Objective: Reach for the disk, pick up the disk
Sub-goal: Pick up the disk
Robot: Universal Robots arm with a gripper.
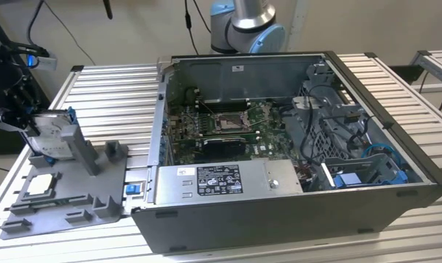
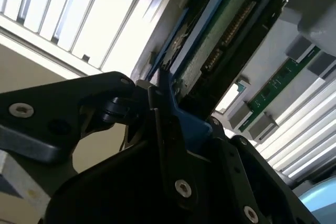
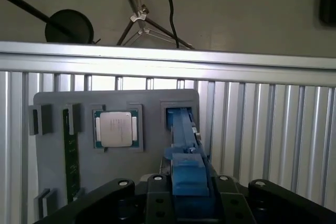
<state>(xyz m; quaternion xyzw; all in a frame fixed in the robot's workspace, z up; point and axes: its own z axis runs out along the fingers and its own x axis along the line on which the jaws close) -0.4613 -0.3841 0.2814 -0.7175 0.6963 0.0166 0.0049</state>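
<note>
The disk [image 1: 51, 129], silver-grey with a bright blue frame, stands on edge in a slot at the far corner of the grey stand [image 1: 67, 203], at the exterior view's left. My gripper [image 1: 29, 123] reaches it from that side and is shut on the disk. In the first wrist view the disk [image 3: 182, 129] is seen edge-on, running from its slot in the stand [image 3: 152, 103] into my gripper [image 3: 188, 182], with black fingers on both sides. In the second wrist view a fingertip [image 2: 157, 98] presses the blue frame of the disk [image 2: 220, 30], whose green circuit board faces the camera.
A square silver processor chip [image 1: 41, 185] [image 3: 116, 128] lies in a pocket of the stand, and a green memory stick [image 3: 70, 156] sits beside it. An open computer case [image 1: 279, 208] stands on the slatted metal table [image 1: 111, 98] to the right.
</note>
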